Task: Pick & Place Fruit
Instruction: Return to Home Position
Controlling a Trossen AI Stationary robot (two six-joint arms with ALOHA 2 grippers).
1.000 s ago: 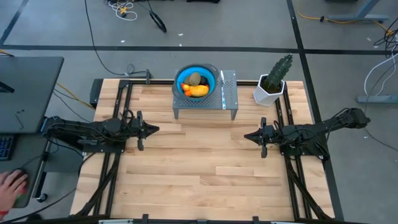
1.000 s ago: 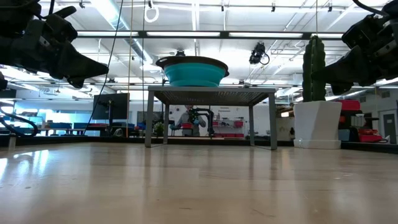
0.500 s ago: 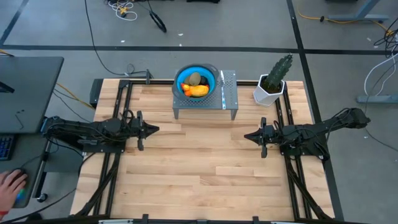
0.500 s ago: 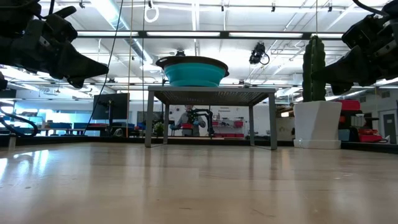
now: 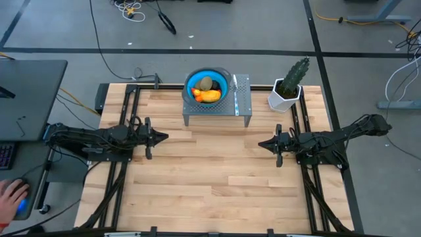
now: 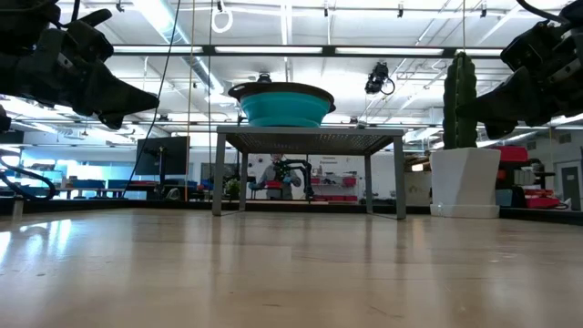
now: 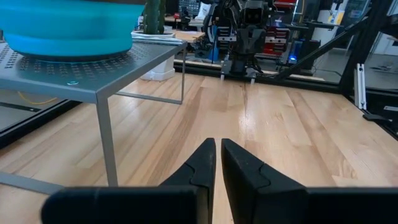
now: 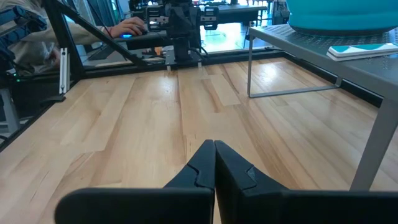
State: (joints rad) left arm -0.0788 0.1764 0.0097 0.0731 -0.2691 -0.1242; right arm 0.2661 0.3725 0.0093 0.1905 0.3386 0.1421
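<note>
The fruit [image 5: 207,92] lies in a blue bowl [image 5: 223,84] on a grey perforated metal stand [image 5: 243,100] at the table's far middle. I can make out a yellow-orange oblong [image 5: 211,96], an olive-brown oval [image 5: 206,83] and a dark piece [image 5: 216,86]. In the low view only the bowl [image 6: 283,106] shows on the stand [image 6: 310,139]. My left gripper [image 5: 164,137] [image 7: 218,144] hangs shut over the table's left side, pointing right. My right gripper [image 5: 260,144] [image 8: 214,144] hangs shut over the right side, pointing left. Both are clear of the wood and hold nothing.
A slim white-and-blue stick [image 5: 235,89] [image 8: 357,51] lies on the stand beside the bowl. A green cactus in a white pot [image 5: 289,87] [image 6: 463,173] stands at the far right corner. Bare wood [image 5: 210,171] lies between the arms. A person's hand [image 5: 10,196] rests off the table's near left.
</note>
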